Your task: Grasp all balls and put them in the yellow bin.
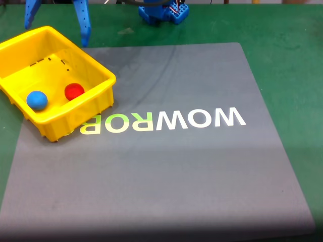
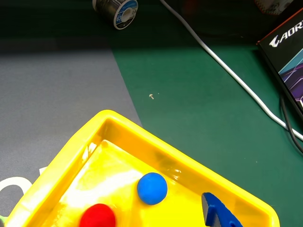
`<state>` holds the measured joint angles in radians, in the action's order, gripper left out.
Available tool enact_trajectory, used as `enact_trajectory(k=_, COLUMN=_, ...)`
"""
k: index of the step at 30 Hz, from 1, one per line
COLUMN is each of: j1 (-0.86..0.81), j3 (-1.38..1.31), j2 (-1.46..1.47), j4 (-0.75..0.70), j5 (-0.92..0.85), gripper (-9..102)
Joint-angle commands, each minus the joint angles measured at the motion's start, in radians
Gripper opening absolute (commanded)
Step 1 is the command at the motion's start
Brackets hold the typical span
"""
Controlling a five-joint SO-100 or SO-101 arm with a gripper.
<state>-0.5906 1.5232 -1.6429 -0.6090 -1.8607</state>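
The yellow bin sits at the left edge of the grey mat, and the wrist view looks down into one corner of this yellow bin. Both balls lie inside it, apart from each other: the blue ball and the red ball. My blue gripper hangs above the bin's far rim. It is open, its two fingers spread wide with nothing between them. One blue fingertip shows at the bottom of the wrist view, over the bin's wall.
A grey mat with WOWROBO lettering covers the green table. The arm's blue base stands at the top centre. Beyond the bin the wrist view shows a wire spool, a white cable and a black box.
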Motion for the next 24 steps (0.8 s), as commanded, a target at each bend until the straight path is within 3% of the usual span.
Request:
enact_trajectory(k=1, j1=-0.003, j3=-0.014, j2=-0.064, j4=0.008, j5=0.006, gripper=47)
enact_trajectory(k=6, j1=0.049, j3=-0.011, j2=-0.117, j4=-0.017, j5=0.032, gripper=46)
enact_trajectory(k=10, j1=0.207, j3=0.018, j2=-0.276, j4=-0.117, j5=0.115, gripper=41)
enact_trajectory(k=13, j1=0.371, j3=0.126, j2=-0.446, j4=-0.140, j5=0.164, gripper=32)
enact_trajectory(k=18, j1=0.589, j3=0.351, j2=-0.683, j4=-0.219, j5=0.222, gripper=0)
enact_trajectory(k=24, j1=0.658, j3=0.778, j2=-0.976, j4=-0.245, j5=0.196, gripper=0)
